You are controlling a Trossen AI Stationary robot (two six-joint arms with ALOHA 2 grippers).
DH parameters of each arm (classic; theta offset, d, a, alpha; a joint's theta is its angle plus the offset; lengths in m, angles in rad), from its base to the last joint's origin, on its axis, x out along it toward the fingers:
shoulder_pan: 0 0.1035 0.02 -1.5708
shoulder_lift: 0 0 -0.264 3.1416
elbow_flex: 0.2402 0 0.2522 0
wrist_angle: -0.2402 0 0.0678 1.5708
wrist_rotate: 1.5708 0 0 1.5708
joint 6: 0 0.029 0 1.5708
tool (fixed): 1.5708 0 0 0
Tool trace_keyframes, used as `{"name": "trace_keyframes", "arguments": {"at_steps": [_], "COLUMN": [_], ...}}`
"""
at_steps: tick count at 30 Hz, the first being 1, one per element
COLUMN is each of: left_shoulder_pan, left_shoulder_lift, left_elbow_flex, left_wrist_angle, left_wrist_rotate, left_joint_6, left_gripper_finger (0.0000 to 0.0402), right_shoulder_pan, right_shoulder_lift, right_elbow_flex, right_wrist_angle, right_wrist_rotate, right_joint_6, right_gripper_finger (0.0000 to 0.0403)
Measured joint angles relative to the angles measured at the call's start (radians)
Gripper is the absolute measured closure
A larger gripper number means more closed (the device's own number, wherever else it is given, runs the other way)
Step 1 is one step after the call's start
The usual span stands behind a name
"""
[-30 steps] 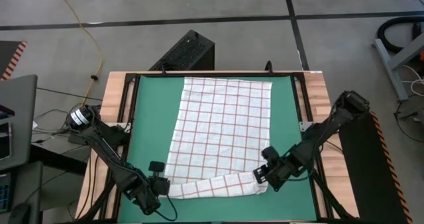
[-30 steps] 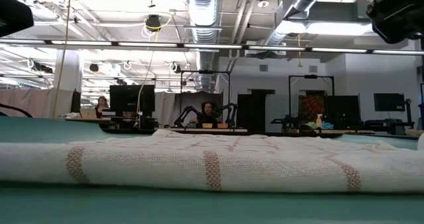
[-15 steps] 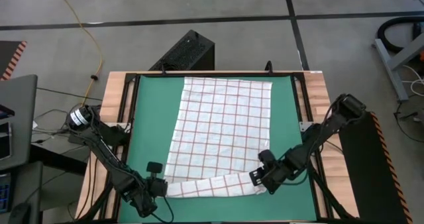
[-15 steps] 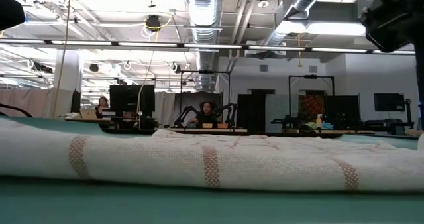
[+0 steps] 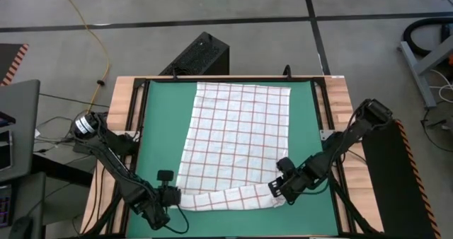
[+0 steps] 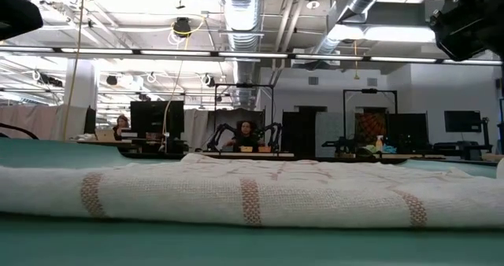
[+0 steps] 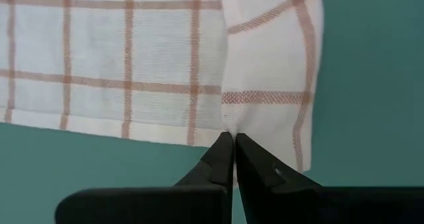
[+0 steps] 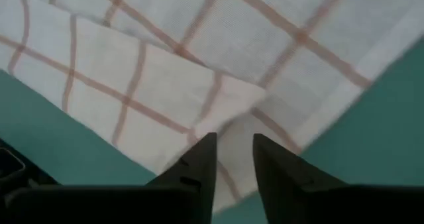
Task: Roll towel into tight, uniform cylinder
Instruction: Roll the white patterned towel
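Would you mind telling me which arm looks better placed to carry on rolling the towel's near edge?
Probably the left. The left end effector is shut on the folded near edge of the towel, while the right end effector is open over its own corner, gripping nothing.

wooden table point(image 5: 345, 101) with green mat point(image 5: 161, 129), towel point(image 5: 237, 136) flat on it

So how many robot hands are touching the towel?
2. The left hand pinches the near left corner of the towel; the right hand is at the folded near right corner. None seem hidden.
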Motion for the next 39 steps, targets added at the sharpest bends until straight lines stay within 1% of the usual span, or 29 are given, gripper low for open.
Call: {"name": "trace_keyframes", "arguments": {"at_steps": [2,8,11,18,23,31,35,39], "left_shoulder_pan": [0.007,0.025,0.026,0.026,0.026,0.013,0.001,-0.015], "left_shoulder_lift": [0.000,0.000,0.000,0.000,0.000,0.000,0.000,0.001], "left_elbow_flex": [0.000,0.000,0.000,0.000,0.000,0.000,0.000,0.000], "left_wrist_angle": [0.002,0.031,0.035,0.039,0.033,0.026,0.022,0.020], "left_wrist_rotate": [-0.007,-0.014,-0.004,0.004,0.004,0.005,0.006,0.006], "left_joint_6": [-0.007,0.022,0.026,0.024,0.042,0.046,0.050,0.056], "left_gripper_finger": [0.0401,0.0401,0.0401,0.0401,0.0401,0.0401,0.0401,0.0401], "right_shoulder_pan": [-0.004,-0.014,-0.001,0.014,0.005,-0.002,-0.007,-0.007], "right_shoulder_lift": [-0.021,-0.025,0.003,0.019,0.040,0.082,0.102,0.118], "right_elbow_flex": [0.000,0.000,0.000,0.000,0.000,0.000,0.000,0.000], "right_wrist_angle": [-0.032,-0.064,-0.059,-0.046,-0.038,0.020,0.052,0.073], "right_wrist_rotate": [-0.017,-0.016,-0.015,0.032,0.036,0.036,0.032,0.020], "right_joint_6": [-0.006,0.029,0.102,0.148,0.148,0.148,0.148,0.148], "right_gripper_finger": [0.0262,0.0164,0.0147,0.0148,0.0149,0.0150,0.0164,0.0190]}}
